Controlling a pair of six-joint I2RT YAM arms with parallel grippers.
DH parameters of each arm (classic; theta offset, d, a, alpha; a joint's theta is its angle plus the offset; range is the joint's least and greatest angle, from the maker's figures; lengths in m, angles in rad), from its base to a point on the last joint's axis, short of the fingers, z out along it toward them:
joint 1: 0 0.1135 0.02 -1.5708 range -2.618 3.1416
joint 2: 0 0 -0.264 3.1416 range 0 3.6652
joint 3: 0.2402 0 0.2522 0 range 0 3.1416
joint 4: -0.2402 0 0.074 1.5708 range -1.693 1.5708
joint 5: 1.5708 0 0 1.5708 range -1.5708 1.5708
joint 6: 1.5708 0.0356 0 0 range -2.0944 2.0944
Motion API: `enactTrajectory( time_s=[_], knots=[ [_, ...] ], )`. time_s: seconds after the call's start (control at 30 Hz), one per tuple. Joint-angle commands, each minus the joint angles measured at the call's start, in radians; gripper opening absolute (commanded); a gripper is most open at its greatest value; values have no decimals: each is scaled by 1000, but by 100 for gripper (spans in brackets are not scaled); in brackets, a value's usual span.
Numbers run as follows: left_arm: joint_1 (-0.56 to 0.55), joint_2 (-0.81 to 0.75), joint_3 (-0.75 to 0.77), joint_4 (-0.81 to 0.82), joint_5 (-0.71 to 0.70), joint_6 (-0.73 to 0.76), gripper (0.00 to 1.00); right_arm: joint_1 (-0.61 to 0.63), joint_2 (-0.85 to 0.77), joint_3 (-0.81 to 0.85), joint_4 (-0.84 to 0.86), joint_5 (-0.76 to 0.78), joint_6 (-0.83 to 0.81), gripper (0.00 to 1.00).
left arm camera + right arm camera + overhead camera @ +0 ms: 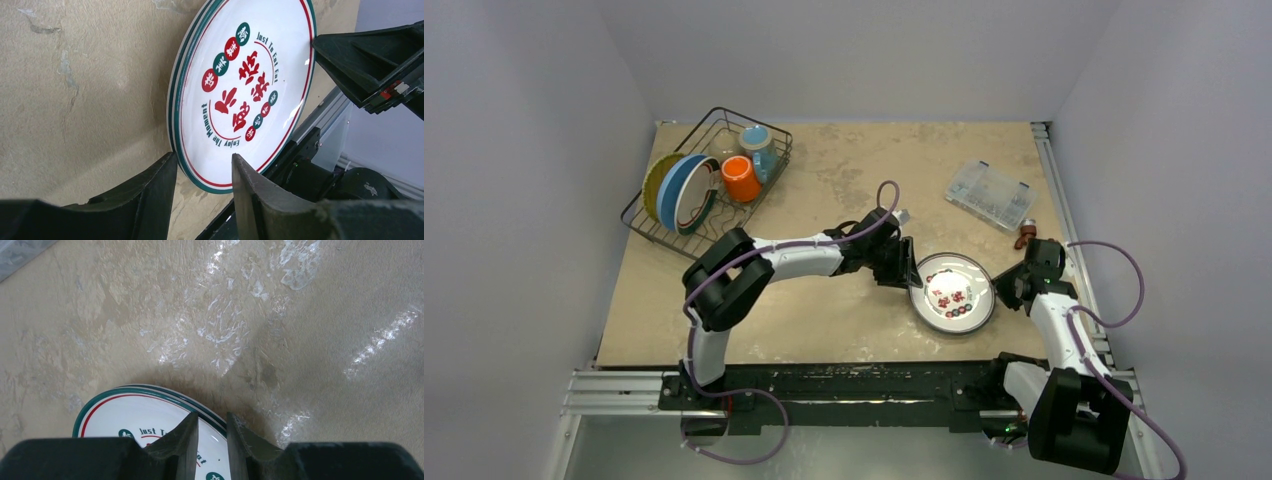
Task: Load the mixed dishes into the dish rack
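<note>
Not yet clamped w/ R gripper [212,422] on right rim of red-dotted plate [955,292], right-centre on table [844,170]. Straddling opposite rim w/ L gripper [203,157]; can't tell if biting yet. Seat L jaws deep before lift, drop R grip only once firm. Then carry far-left to dish rack [754,125], slot beside upright plates [679,192].

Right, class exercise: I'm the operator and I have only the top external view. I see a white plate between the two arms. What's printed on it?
Observer: The left wrist view reads "Just To Eat Eat" and "Enjoy The Moment" on the white plate, around red characters.
Operator: Where do the left jaws stand?
Observer: One on each side of its rim. Whether they pinch it, I cannot tell.
Operator: And the right jaws?
Observer: The right wrist view shows them slightly open over the opposite rim.
</note>
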Motion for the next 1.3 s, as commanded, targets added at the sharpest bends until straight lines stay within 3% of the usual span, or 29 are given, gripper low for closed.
enactTrajectory(
  time_s=[0.0,0.27,0.7,1.13,1.27],
  knots=[
    [-15,1,49,31,2,-8,41,-2,7,-8,-6,-9,-15,24],
    [-35,1,78,58,41,-37,35,-2,-5,-13,-6,-23,-21,24],
    [-37,-21,42,300,118,-204,32,-2,-61,-34,-13,-31,-34,20],
    [-37,67,-26,559,141,-420,32,-2,-138,-61,0,-72,-70,5],
    [-42,66,0,456,110,-355,29,-2,-137,-65,3,-80,-71,5]
  ],
)
